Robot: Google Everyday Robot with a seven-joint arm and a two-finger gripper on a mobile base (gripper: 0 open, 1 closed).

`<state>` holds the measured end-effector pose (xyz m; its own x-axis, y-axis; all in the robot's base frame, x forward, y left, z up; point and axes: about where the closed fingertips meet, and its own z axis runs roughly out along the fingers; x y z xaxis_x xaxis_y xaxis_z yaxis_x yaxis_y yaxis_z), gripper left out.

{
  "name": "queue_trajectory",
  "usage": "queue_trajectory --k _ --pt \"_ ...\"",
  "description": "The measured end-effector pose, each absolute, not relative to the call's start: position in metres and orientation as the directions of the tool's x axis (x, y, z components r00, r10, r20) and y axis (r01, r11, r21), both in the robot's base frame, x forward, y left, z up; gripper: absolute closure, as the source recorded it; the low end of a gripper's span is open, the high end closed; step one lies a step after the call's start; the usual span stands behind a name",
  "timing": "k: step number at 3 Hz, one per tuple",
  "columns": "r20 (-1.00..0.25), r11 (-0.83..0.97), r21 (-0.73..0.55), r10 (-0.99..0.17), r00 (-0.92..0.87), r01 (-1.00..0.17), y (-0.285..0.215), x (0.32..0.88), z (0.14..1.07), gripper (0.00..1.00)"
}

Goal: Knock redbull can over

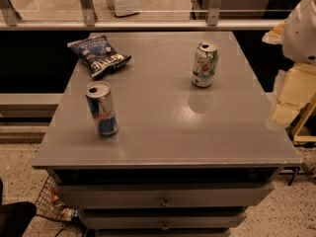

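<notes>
The gripper (289, 100), off the table's (163, 137) right edge and in a state I cannot tell, should push the upright near-left redbull can (101, 108) high up.

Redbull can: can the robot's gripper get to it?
Probably yes. The gripper is off the table's right edge; the redbull can stands upright near the front left, with bare tabletop between. The white-and-green can stands farther back.

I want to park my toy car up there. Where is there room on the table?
The widest bare patch is the front right, between the redbull can, the white-and-green can and the table edge near the gripper, which hangs just off the right side. The back left is crowded by the chip bag.
</notes>
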<state>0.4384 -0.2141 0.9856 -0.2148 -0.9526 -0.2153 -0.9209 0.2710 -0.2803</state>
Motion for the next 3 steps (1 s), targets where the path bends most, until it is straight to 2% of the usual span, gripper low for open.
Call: queue_trajectory --k 2,3 --pt "-0.242 0.282 -0.28 -0.946 -0.217 -0.918 -0.202 0.439 0.983 0.0" --pt "-0.344 0.318 -0.27 -0.913 -0.217 -0.909 -0.177 0.434 0.971 0.0"
